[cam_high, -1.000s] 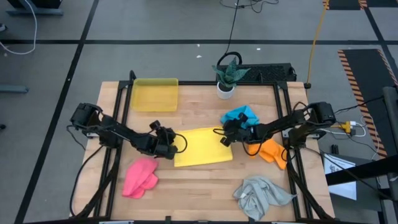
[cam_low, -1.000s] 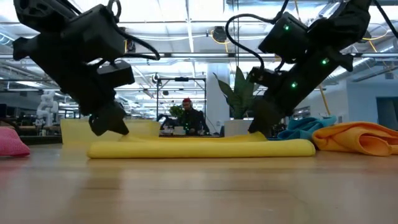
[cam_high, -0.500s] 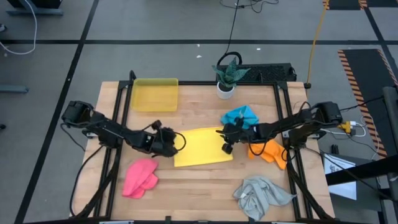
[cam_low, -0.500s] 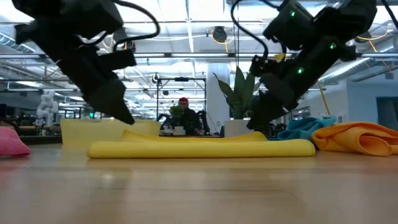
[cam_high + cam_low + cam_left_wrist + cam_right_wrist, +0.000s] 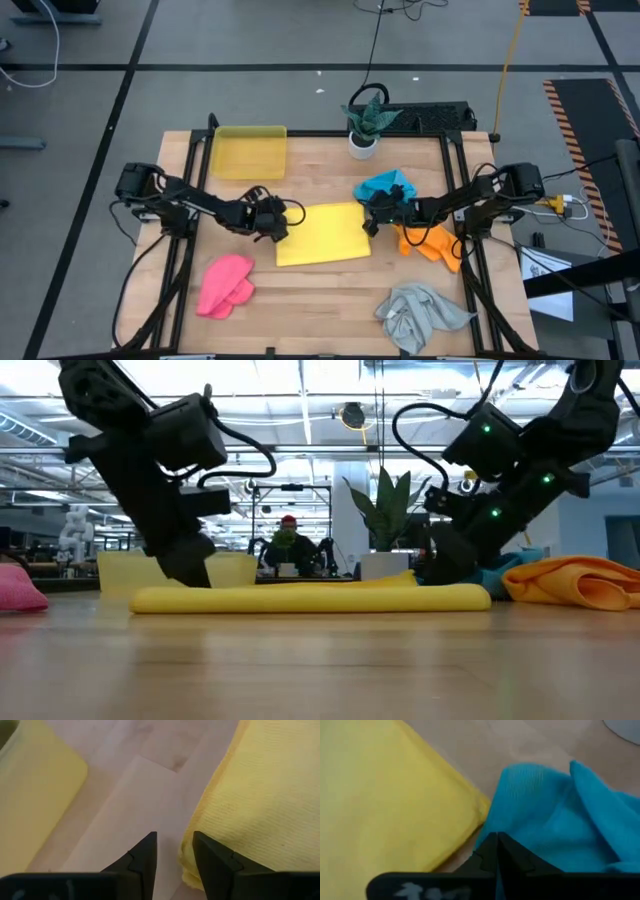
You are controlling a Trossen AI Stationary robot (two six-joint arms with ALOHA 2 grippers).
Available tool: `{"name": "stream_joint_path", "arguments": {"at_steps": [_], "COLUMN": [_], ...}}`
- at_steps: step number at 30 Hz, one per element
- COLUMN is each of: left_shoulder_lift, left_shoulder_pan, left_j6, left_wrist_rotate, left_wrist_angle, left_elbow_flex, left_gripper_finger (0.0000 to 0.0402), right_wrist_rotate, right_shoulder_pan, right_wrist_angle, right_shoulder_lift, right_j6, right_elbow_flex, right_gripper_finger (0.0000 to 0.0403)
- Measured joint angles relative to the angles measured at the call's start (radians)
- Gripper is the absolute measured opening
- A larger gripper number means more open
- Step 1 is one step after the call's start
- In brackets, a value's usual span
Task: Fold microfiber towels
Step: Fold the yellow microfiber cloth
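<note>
Your left gripper [image 5: 174, 851] sits at the folded yellow towel's [image 5: 322, 234] left edge, fingers slightly parted, holding nothing. Your right gripper [image 5: 497, 851], closed and empty, sits between that towel and the blue towel [image 5: 555, 815].

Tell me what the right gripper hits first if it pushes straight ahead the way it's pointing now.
Most likely the blue towel. The right gripper, shut, points at its near edge in the right wrist view, with the yellow towel just off to one side. Depth is hard to judge, so it might graze the yellow corner.
</note>
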Motion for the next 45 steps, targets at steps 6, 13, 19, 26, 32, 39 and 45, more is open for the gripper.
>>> {"name": "stream_joint_path", "arguments": {"at_steps": [6, 13, 19, 26, 32, 39, 45], "left_shoulder_lift": [-0.086, -0.166, -0.110, -0.023, -0.040, -0.082, -0.079], "left_shoulder_pan": [-0.056, -0.132, -0.135, -0.180, -0.333, -0.416, -0.338], "left_j6": [-0.009, 0.035, 0.040, -0.025, -0.157, -0.099, -0.017], "left_wrist_rotate": [-0.053, -0.046, 0.061, 0.151, 0.170, 0.100, 0.082], "left_wrist_angle": [-0.045, -0.007, -0.002, -0.023, -0.050, 0.026, 0.083], "left_elbow_flex": [-0.001, -0.001, -0.004, -0.011, -0.002, 0.064, 0.056], "left_gripper_finger": [0.0131, 0.0131, 0.0131, 0.0131, 0.0131, 0.0131, 0.0131], "right_wrist_rotate": [0.032, 0.002, -0.103, -0.167, -0.163, -0.170, -0.222], "right_shoulder_pan": [0.078, 0.191, 0.229, 0.207, 0.115, 0.107, 0.195], "right_wrist_angle": [0.004, 0.081, 0.076, 0.047, 0.014, 0.079, 0.166], "right_shoulder_lift": [-0.036, -0.052, -0.014, 0.040, 0.020, -0.048, -0.012], "right_j6": [-0.014, -0.032, 0.018, 0.024, -0.071, -0.084, -0.045], "right_elbow_flex": [0.004, 0.034, 0.032, 0.034, 0.034, 0.033, 0.033], "right_gripper_finger": [0.0001, 0.0001, 0.0000, 0.0000, 0.0000, 0.0000, 0.0000]}}
